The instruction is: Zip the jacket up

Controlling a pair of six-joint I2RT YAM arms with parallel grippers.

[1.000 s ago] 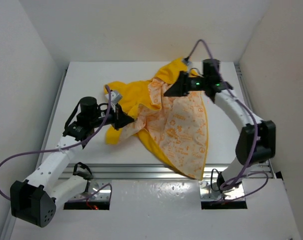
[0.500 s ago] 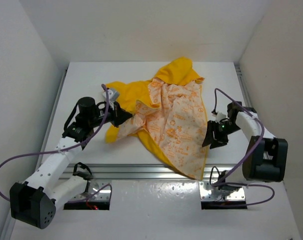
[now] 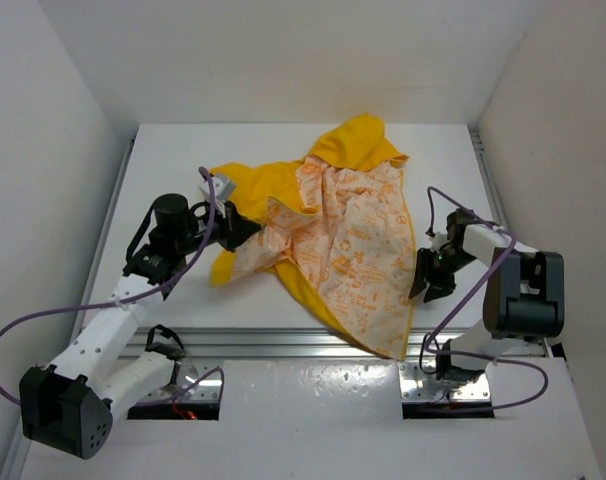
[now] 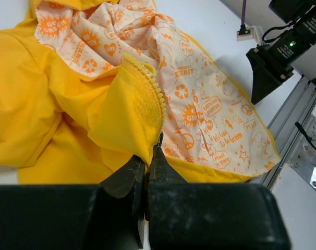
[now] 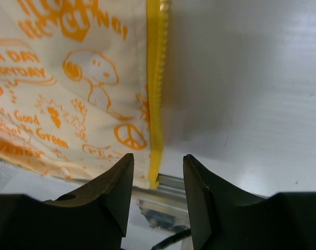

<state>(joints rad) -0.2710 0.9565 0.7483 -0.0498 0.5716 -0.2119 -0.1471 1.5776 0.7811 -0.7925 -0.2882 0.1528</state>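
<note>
The jacket [image 3: 355, 240] lies open on the white table, its yellow outside down and its orange-printed white lining up. My left gripper [image 3: 245, 231] is shut on the jacket's left zipper edge [image 4: 150, 99], and its fingertips [image 4: 159, 156] pinch the yellow fold. In the left wrist view the jacket [image 4: 59, 104] fills most of the frame. My right gripper [image 3: 426, 279] is open at the jacket's right edge, low over the table. In the right wrist view [image 5: 157, 162] its jaws stand on either side of the yellow zipper edge [image 5: 155, 78] without touching it.
An aluminium rail [image 3: 283, 342] runs along the table's near edge, and the jacket's lower corner hangs over it. White walls enclose the table on three sides. The right gripper [image 4: 267, 73] shows in the left wrist view, beside the rail [image 4: 299, 104].
My right arm swung from the jacket's far top down to its right edge near the front. My left gripper, still shut on the fabric, shifted slightly away from me.
</note>
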